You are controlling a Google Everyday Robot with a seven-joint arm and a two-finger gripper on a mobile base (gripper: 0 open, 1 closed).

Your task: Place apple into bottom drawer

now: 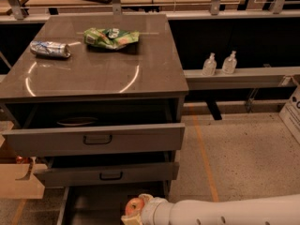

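The red apple (134, 206) with yellow patches sits in my gripper (132, 212) at the bottom edge of the camera view, low over the floor of the open bottom drawer (93, 206). The white arm (220, 212) reaches in from the right. The gripper's lower part is cut off by the frame edge. The drawer is pulled out below the two handled drawers, and its grey floor shows to the left of the apple.
The top drawer (96, 138) and middle drawer (110, 174) stand partly pulled out above. A silver can (50, 49) and a green snack bag (111, 37) lie on the cabinet top. A cardboard box (18, 179) stands at left. Two bottles (219, 63) stand on a shelf at right.
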